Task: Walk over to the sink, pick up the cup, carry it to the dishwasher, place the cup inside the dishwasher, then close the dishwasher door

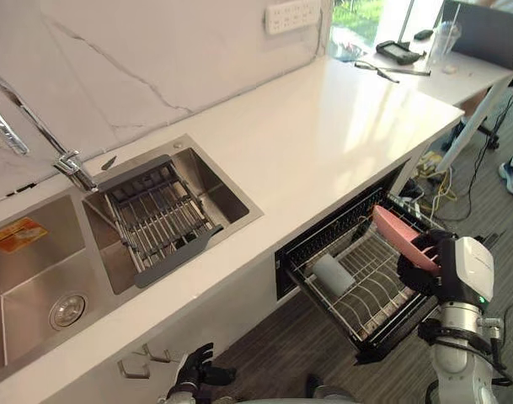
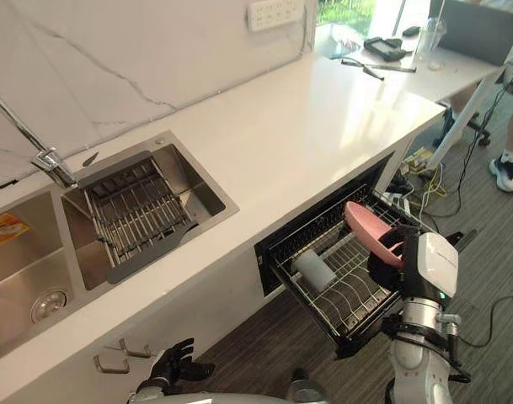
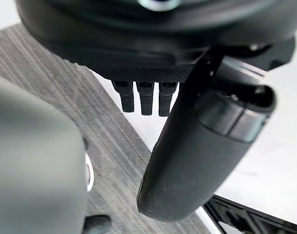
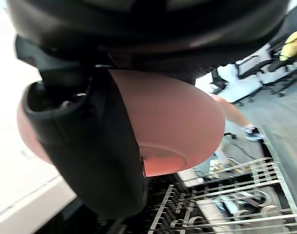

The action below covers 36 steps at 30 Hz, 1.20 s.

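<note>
Right hand (image 1: 429,265) pinches pink bowl (image 1: 395,229) by rim, over dishwasher rack (image 1: 374,282). Prob. light, rigid, slick, chippable. Left hand (image 1: 195,369) slack, near left.

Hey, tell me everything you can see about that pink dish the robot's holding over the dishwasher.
The pink dish is a shallow round bowl, smooth and matte like plastic, with a raised foot ring on its underside. It looks unbroken. The right robot hand grips it at the rim, thumb curled across the underside, holding it tilted on edge just above the pulled-out dishwasher rack. Nothing else appears to touch it.
</note>
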{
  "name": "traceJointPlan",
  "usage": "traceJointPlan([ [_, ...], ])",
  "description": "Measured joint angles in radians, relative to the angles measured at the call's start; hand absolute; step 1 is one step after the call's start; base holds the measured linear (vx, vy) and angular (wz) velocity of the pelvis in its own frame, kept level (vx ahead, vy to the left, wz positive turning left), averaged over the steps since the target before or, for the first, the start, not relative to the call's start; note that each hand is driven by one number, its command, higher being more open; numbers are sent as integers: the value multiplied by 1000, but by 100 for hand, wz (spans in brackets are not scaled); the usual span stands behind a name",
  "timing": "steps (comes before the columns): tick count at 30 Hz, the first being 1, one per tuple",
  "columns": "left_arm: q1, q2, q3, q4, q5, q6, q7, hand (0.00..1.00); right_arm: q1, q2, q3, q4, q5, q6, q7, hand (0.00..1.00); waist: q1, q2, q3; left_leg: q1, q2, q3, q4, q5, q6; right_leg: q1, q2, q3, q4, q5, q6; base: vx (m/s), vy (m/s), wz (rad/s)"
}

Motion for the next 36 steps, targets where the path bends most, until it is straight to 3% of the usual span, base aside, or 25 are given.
traceJointPlan([
  [4, -15, -20, -10, -11, -1, -5, 0, 90, -104, -54, -59, 70, 69, 10, -29, 30, -4, 33, 58, -61, -7, -1, 27, 6, 9, -93, -11, 17, 88, -26, -2, -45, -6, -8],
  [15, -54, -11, -8, -55, -22, -23, 1, 90, -373, -169, -41, 326, 230, 11, -37, 30, -3, 31, 184, -169, -23, -17, 77, -2, 27, -260, -35, 34, 249, -71, -5, -73, -14, 0],
  [21, -78, 0, -9, -79, -57, -42, 2, 90, -511, -242, 75, 482, 246, 11, -29, 30, -1, 30, 249, -206, -30, -59, 95, 1, 31, -285, -43, 20, 268, -71, -5, -21, -5, 9],
  [29, -99, 7, -16, -82, -63, -57, 3, 90, -657, -282, 199, 622, 262, 10, -3, 30, 7, 22, 282, -234, -39, -77, 107, 5, 36, -296, -56, 5, 270, -70, -3, -3, 9, 8],
  [36, -113, 10, -34, -86, -69, -62, 7, 90, -739, -304, 233, 738, 263, 16, -4, 30, 25, 22, 283, -266, -41, -100, 124, 5, 37, -312, -60, -4, 267, -68, -1, 0, 2, 7],
])
